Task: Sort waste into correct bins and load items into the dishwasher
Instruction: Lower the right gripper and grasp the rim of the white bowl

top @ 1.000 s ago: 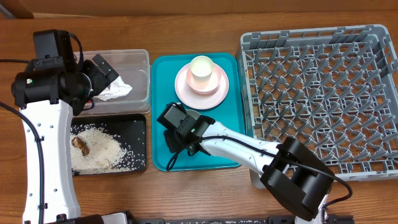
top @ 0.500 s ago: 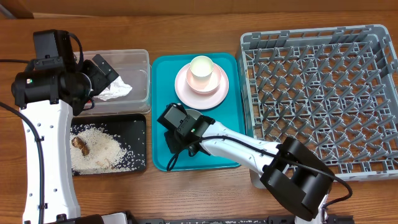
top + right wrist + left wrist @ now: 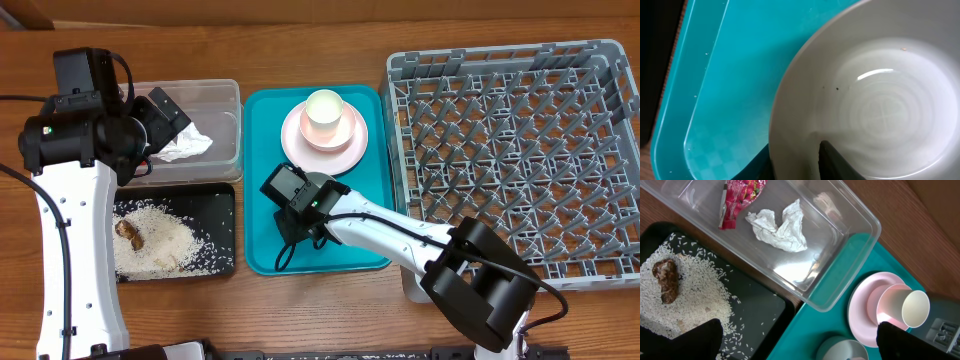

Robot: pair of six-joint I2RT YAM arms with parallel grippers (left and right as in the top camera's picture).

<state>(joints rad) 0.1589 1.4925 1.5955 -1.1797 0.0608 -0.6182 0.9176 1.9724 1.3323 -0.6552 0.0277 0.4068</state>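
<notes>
Two Grippers: Bowl Rim

Right gripper [image 3: 800, 161] is around the rim of the small grey-white bowl [image 3: 880, 110], one finger [image 3: 837, 162] sitting inside it, over the teal tray [image 3: 730, 75]. Left gripper [image 3: 800, 345] is hovering wide open above the clear tub [image 3: 860, 235].

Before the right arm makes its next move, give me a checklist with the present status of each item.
1. Right tool placed on the grey-white bowl: ok, one finger sits inside the rim.
2. Grip closed firmly on the rim: cannot tell.
3. Bowl empty: ok, only tiny specks inside.
4. Dish rack has room: ok, nothing is loaded in it.
5. Left tool out of the way: ok, open, hovering by the clear tub.
6. Wrapper and napkin binned: ok, both lie in the clear tub.
</notes>
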